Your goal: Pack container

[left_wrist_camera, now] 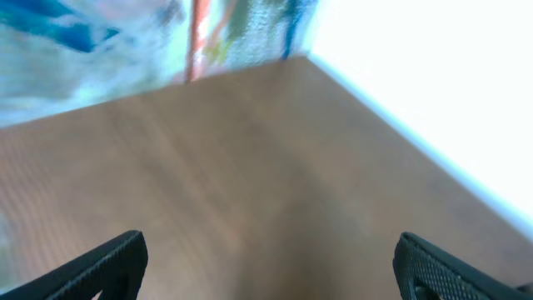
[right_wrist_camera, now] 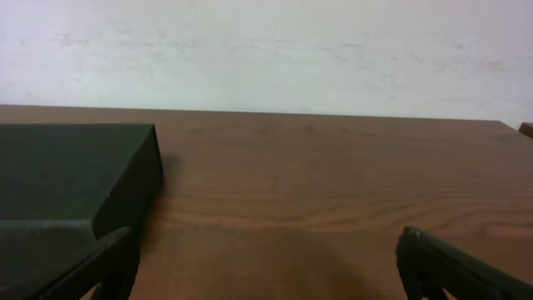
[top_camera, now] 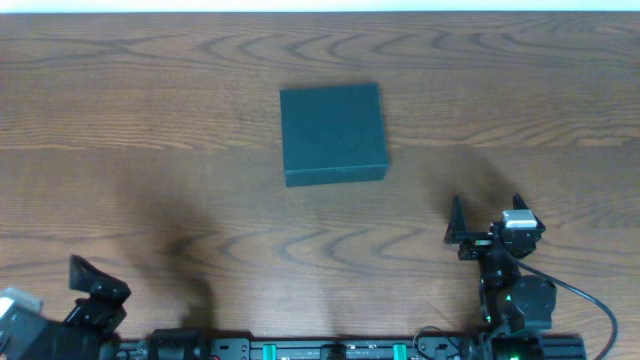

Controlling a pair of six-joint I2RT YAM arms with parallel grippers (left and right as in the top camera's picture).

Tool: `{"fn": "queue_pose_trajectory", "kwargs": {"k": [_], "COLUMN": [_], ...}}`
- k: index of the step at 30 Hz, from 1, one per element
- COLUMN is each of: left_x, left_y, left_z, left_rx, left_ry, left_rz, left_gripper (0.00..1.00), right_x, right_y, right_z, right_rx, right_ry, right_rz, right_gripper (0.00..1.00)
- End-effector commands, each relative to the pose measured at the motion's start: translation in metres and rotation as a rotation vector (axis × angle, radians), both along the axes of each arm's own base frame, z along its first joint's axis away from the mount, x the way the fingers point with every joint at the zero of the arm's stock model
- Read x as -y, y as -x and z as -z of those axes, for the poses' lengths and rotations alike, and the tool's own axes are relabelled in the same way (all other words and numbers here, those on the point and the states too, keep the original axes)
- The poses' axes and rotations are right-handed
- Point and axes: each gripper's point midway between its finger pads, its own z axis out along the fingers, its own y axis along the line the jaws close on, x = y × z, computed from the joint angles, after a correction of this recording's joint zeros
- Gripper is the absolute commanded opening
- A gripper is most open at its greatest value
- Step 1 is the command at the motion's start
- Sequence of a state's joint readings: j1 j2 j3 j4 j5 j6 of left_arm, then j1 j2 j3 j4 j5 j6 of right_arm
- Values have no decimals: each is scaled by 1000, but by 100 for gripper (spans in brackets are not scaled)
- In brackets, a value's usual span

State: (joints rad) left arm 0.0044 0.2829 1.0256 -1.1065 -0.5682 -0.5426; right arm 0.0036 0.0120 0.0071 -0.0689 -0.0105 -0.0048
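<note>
Brown wood-grain worktop (top_camera: 150,120) carries one item: the container (top_camera: 333,134), a dark teal square box. It lies flat and closed, slightly far of centre, its edges a little skewed to the worktop's edge, and it is well apart from both arms.

Left gripper (left_wrist_camera: 271,271) sits at the near left corner. Its jaws stand wide apart with only bare worktop between them, and it holds nothing.

Right gripper (right_wrist_camera: 268,267) sits at the near right, jaws likewise spread wide and empty.

Right wrist view shows one corner of the container ahead and to the left of that gripper, touching neither finger. Left wrist view is blurred, showing only worktop and a bright edge beyond it.
</note>
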Motion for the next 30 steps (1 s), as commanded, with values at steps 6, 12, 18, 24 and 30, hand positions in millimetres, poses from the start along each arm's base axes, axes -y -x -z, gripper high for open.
{"fn": "queue_pose_trajectory", "kwargs": {"k": [6,12,18,24,30], "left_x": [17,30,51,52,55], "left_y": [-38,-84,-110,-130,-136], "left_z": [-14,-8,-1,58,77], "left_rx": [391,621,706,571,490], "left_ry": [58,-13,-206,-235,-310], "left_rz": [105,207,348,364,393], "left_gripper": [95,95,95,95,95], "right_x": [5,5,5,5,5], "right_y": [0,0,0,0,0], "right_z": [1,1,1,1,1], "right_rx": [-2,-2,-2,-1,-2], "right_ry": [-3,-3,-3,-3,-3], "right_rz": [24,24,24,24,24], "right_gripper": [99,99,99,99,99]}}
